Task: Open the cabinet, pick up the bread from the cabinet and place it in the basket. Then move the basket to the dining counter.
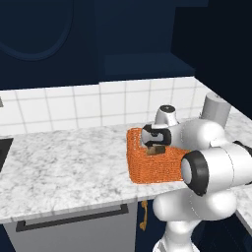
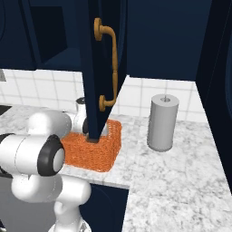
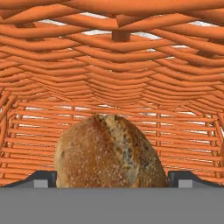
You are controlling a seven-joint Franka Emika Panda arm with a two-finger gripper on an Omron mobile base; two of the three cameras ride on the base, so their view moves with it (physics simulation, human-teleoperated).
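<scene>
Bread [image 3: 110,151] sits between the fingertips [image 3: 41,178], which bracket it closely (clamped or just let go, I cannot tell), down inside the basket [image 1: 147,170]. I judge the placing step nearly done: next, spread the fingers, lift clear under the open cabinet [image 2: 97,68] door.
</scene>
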